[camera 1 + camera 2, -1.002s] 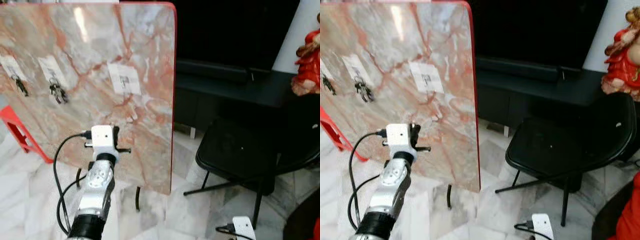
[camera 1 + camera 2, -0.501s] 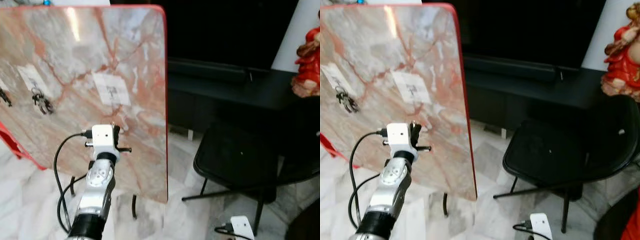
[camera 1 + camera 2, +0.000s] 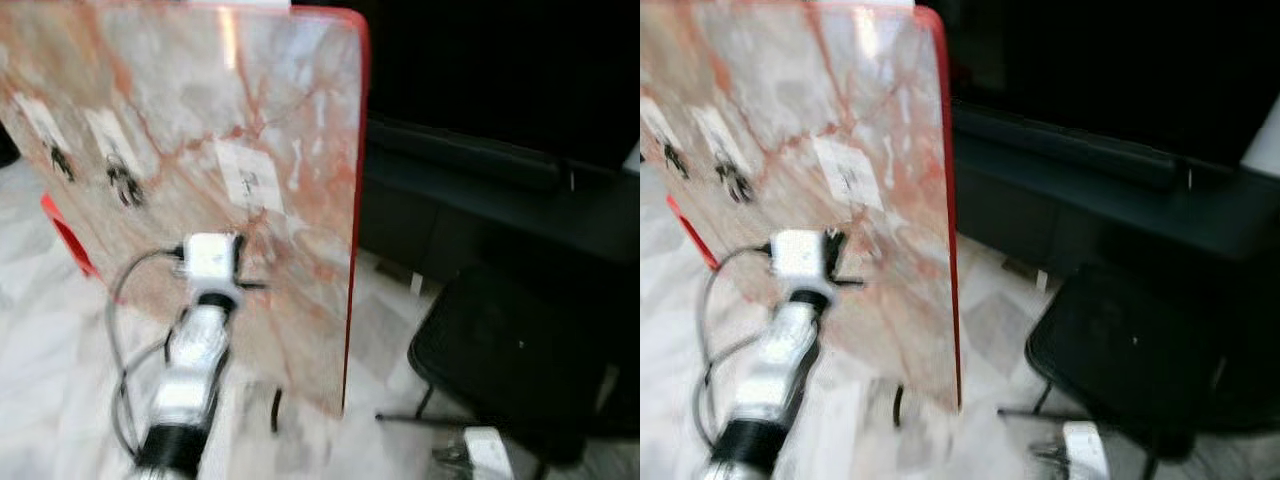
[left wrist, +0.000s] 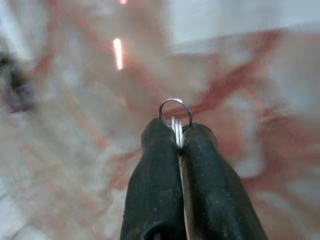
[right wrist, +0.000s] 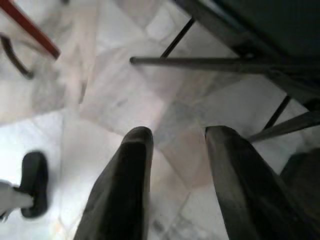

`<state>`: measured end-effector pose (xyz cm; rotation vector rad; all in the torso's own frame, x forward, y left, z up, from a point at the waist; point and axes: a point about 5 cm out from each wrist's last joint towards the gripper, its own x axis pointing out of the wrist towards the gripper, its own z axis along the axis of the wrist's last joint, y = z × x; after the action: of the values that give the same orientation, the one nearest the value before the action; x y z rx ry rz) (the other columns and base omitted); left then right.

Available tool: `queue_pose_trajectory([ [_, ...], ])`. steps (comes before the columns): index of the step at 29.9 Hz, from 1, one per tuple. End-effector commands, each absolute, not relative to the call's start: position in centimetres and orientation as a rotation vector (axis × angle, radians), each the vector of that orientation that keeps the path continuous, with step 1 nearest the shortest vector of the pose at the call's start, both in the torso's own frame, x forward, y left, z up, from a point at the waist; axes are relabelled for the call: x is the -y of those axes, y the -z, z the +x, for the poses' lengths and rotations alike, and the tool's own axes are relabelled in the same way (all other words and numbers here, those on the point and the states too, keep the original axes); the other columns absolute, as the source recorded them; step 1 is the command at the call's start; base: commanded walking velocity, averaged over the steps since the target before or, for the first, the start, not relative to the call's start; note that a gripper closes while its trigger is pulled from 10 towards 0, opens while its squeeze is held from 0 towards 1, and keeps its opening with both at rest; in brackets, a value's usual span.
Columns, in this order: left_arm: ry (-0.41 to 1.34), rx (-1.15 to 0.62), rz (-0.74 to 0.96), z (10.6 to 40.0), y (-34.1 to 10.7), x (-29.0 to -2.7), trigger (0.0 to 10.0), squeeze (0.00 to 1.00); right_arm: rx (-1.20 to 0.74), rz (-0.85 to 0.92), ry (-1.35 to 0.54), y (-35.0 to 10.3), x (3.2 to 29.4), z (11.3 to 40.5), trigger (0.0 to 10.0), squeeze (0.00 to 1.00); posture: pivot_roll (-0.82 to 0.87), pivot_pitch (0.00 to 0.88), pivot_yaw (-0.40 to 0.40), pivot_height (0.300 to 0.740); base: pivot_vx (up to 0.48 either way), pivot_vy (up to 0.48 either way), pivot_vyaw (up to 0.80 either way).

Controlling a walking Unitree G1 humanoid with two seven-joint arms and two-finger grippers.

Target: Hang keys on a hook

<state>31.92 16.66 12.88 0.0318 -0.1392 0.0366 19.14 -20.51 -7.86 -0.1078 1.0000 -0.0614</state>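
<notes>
Keys: only the key ring [image 4: 175,114] and the edges of the keys' heads are visible, the ring a thin bright steel loop poking out past the tips of the left gripper [image 4: 178,136], jaws pinching the keys. The rest of the bunch is hidden behind the fingers [image 4: 155,165], so I can't tell how many keys there are.

Handling, my read: light, rigid, slick metal. The loose part will likely swing and rotate about the pinch. Hold is on the keys themselves, which leaves the open loop free ahead of the tips to thread over a hook.

Straight ahead of the jaws: upright marble-pattern board [image 3: 180,120], glossy, pink-veined, red edge, white label [image 3: 250,175] just above the line of the jaws. Hook on it too blurred to make out. Other bunches [image 3: 124,182] hang further left.

Right gripper [image 5: 175,150] idle, jaws spread, over pale marble floor [image 5: 120,100] near black chair [image 3: 510,370] legs.
</notes>
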Motion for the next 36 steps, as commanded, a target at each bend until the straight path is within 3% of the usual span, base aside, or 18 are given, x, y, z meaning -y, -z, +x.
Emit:
queue_pose_trajectory([
  [1, 0.019, 0.167, 0.028, 32.3, -13.7, -15.3, 10.0, 0.00, -1.072, -0.093, 0.087, 8.8, 21.1, 16.9, 10.0, 0.00, -0.07, 0.000, 0.027, 0.723, 0.000, 0.000, 0.00],
  [16, 0.026, 0.173, 0.031, 32.1, -14.0, -15.5, 10.0, 0.00, -1.071, -0.089, 0.084, 8.9, 21.0, 16.9, 10.0, 0.00, -0.07, 0.000, 0.031, 0.723, 0.000, 0.000, 0.00],
  [22, -0.027, 0.156, 0.011, 31.8, -14.2, -17.6, 10.0, 0.00, -1.070, -0.085, 0.084, 8.8, 21.0, 16.9, 10.0, 0.00, -0.07, 0.000, 0.034, 0.723, 0.000, 0.000, 0.00],
  [26, 0.099, 0.131, 0.054, 31.1, -14.3, -18.3, 10.0, 0.00, -1.071, -0.087, 0.082, 8.8, 21.0, 16.9, 10.0, 0.00, -0.06, 0.000, 0.032, 0.723, 0.000, 0.000, 0.00],
  [30, 0.087, 0.120, 0.078, 30.8, -14.2, -19.2, 10.0, 0.00, -1.072, -0.089, 0.078, 8.8, 21.0, 16.9, 10.0, 0.00, -0.06, 0.000, 0.032, 0.723, 0.000, 0.000, 0.00],
  [36, 0.045, 0.131, 0.065, 30.8, -14.4, -19.3, 10.0, 0.00, -1.070, -0.089, 0.075, 8.8, 21.1, 17.0, 10.0, 0.00, -0.06, 0.000, 0.029, 0.723, 0.000, 0.000, 0.00],
])
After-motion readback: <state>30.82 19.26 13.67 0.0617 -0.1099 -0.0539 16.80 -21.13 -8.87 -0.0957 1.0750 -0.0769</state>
